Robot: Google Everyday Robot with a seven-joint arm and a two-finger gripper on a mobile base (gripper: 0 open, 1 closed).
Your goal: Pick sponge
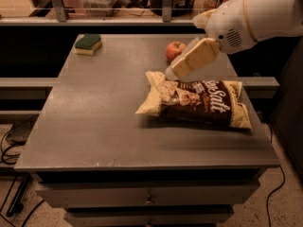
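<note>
sponge (88, 44) far left on table (94, 126), apple (174, 50) behind bag (203, 103), gripper (173, 72) above bag

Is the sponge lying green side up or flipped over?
Green side up: the sponge lies flat on the table, at its far left corner, dark green over yellow foam. The gripper hovers by the apple, away from it.

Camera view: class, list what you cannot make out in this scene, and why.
Apple: right side hidden by the gripper, which hangs between it and the chip bag.
Robot arm: cut off by the right edge.
Sponge: underside hidden against the table.
</note>
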